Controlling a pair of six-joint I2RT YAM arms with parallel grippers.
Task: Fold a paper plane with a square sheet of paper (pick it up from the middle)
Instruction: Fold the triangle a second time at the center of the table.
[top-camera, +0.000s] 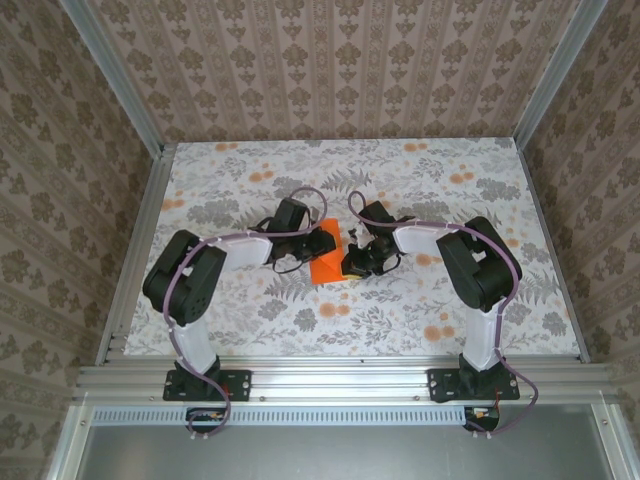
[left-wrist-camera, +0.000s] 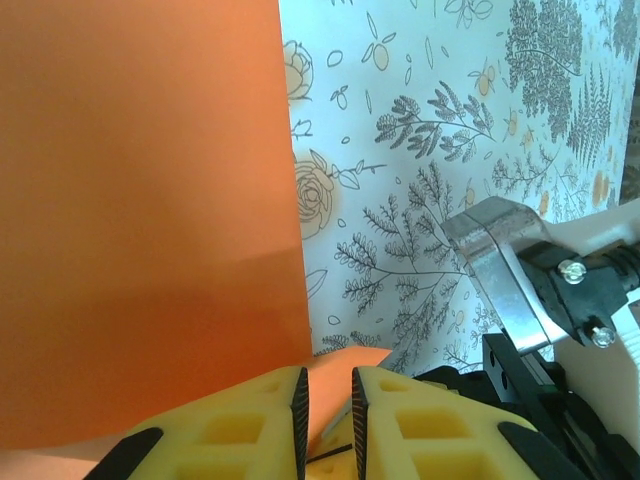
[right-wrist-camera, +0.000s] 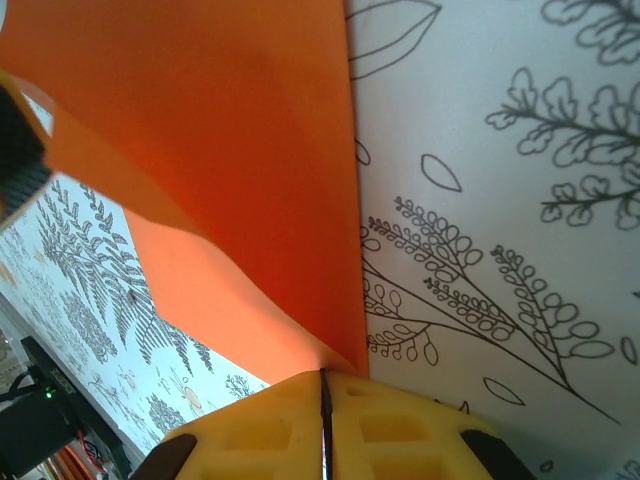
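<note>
Square sheet of paper (top-camera: 327, 265) at middle of tabletop (top-camera: 400, 320), right gripper (right-wrist-camera: 323, 400) pinching its edge, left gripper (left-wrist-camera: 328, 410) slightly parted around it: the one-sided hold could twist or tear it.

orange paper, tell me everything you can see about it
The orange paper is thin, plain and bright, with straight edges. It lies mid-table on the flowered tablecloth. Part of it is bent up in a soft curve. The right claw is shut on one edge; the left claw has its fingers slightly apart with another edge between them.
</note>
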